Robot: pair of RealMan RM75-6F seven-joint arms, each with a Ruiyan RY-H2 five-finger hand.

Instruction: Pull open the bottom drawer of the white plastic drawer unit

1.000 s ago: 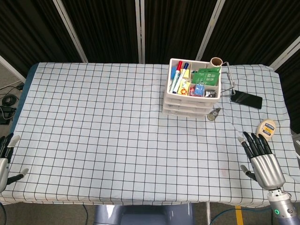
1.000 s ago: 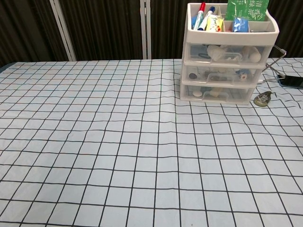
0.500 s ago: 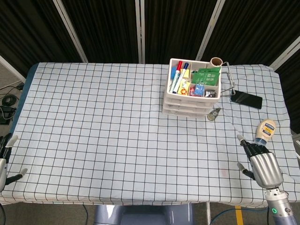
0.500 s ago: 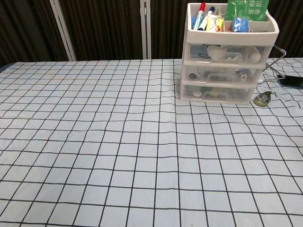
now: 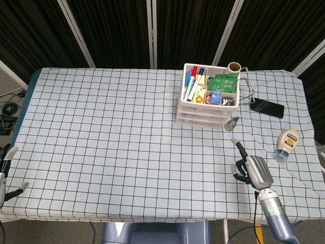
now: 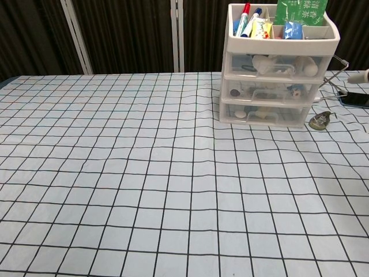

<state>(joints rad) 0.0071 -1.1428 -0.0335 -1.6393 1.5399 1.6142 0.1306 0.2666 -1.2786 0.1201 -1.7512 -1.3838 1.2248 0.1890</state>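
The white plastic drawer unit (image 5: 207, 97) stands at the back right of the checked table; its top tray holds markers and packets. In the chest view the drawer unit (image 6: 278, 64) shows three clear-fronted drawers, all pushed in, and the bottom drawer (image 6: 264, 115) has a small handle at its middle. My right hand (image 5: 251, 171) hovers near the table's front right, well short of the unit, turned on its side with one finger stretched toward it and nothing held. My left hand (image 5: 5, 173) sits at the far left edge with its fingers apart, holding nothing.
A small metal object (image 5: 232, 124) lies just right of the unit's base. A black phone (image 5: 266, 107), a squeeze bottle (image 5: 286, 143) and a wire frame (image 5: 248, 87) sit to the right. A tape roll (image 5: 234, 66) stands behind the unit.
My right hand has moved left and forward from the table's right edge toward the drawer unit, turning onto its side. The squeeze bottle it was beside still shows. The left hand is nearly still.
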